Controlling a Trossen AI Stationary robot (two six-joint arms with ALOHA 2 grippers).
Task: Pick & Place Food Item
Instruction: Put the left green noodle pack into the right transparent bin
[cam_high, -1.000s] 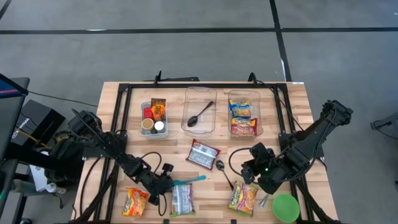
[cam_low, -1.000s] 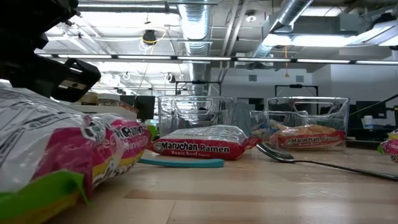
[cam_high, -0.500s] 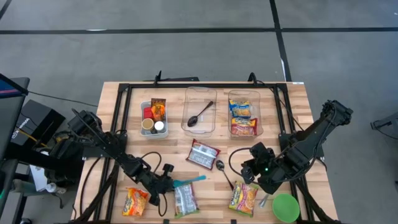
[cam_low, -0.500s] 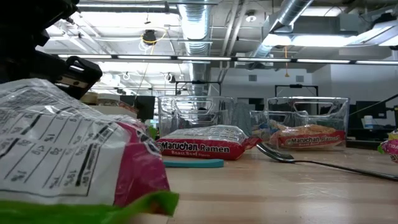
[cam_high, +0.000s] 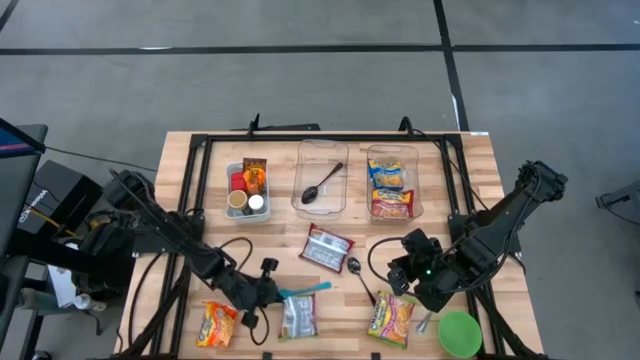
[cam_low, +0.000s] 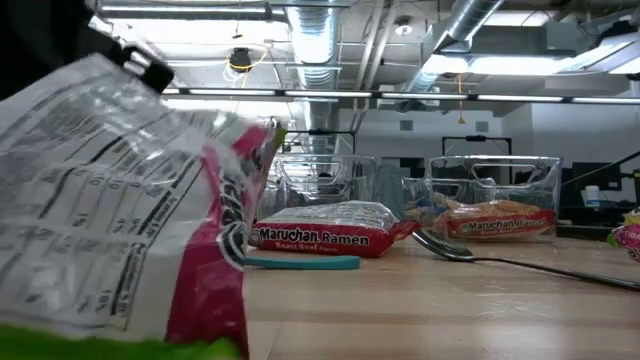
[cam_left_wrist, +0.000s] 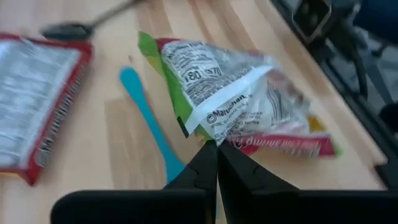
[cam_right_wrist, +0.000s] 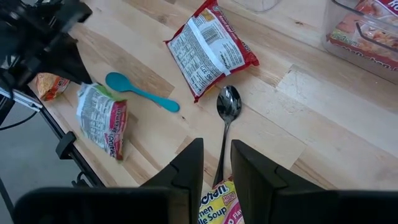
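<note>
Left gripper pinches ramen packet edge (tilted up off table); right gripper slightly open, empty.

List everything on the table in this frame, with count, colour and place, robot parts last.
Ramen packs, loose: four. Pink-green pack pinched at its edge by the left gripper, front centre-left; orange one at the front left; red one mid-table; yellow-pink one front right.
Bins: three, clear, along the back. Left bin holds small jars and a packet; middle bin holds a dark spoon; right bin holds two ramen packs.
Teal spoon: one, beside the held pack.
Metal spoons: two, one centre, right of the red pack, one front right, between the yellow-pink pack and the green bowl.
Green bowl: one, front right corner.
Left gripper: jaws shut on the pack's edge.
Right gripper: over the front right, above the yellow-pink pack, holding nothing.
</note>
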